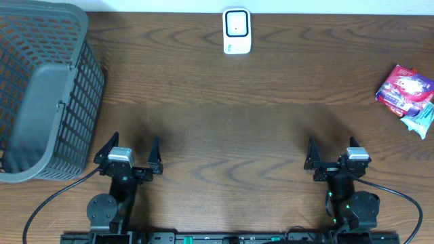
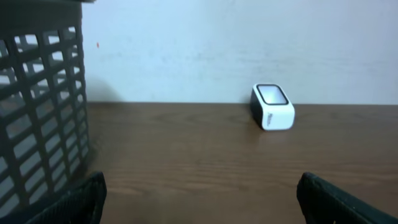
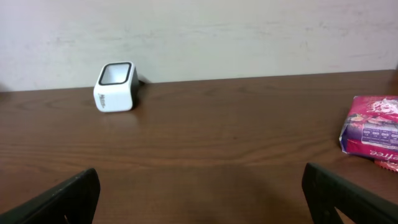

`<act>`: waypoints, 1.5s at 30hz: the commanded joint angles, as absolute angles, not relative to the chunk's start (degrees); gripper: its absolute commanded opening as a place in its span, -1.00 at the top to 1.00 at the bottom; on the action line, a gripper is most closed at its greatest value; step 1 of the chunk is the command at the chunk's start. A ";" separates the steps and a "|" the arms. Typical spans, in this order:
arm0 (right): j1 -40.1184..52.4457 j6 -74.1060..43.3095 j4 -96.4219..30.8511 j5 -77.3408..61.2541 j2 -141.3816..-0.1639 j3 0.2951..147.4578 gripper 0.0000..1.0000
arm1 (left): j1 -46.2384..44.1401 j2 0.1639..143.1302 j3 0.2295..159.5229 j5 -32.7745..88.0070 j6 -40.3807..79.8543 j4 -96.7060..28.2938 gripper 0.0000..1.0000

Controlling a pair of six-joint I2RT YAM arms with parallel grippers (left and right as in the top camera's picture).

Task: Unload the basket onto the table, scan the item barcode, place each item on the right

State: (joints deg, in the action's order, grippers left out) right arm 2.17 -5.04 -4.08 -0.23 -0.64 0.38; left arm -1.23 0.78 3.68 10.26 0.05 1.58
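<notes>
Far out at the table's (image 1: 224, 135) right edge lies the pink packet (image 1: 405, 87), flat and skewed to that edge; its long axis is hard to judge; the right wrist view cuts it off, barcode unreadable; left gripper (image 1: 135, 139) and right gripper (image 1: 331, 144) both gape wide, empty.

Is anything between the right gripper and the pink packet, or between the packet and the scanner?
Nothing visible. Bare table lies between the open right gripper and the packet, and between the packet and the scanner.
</notes>
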 commanded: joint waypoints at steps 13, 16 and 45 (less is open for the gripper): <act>2.46 -5.74 -4.32 -0.34 -0.32 0.30 -0.99 | 2.15 0.08 0.21 9.37 -1.98 2.15 -0.96; 2.46 -5.74 -4.32 -0.34 -0.32 0.30 -0.98 | 2.24 0.08 0.21 9.41 -3.38 -1.32 -0.96; 2.46 -5.74 -4.32 -0.34 -0.32 0.30 -0.98 | 1.91 0.08 0.21 8.32 -3.81 -3.40 -0.96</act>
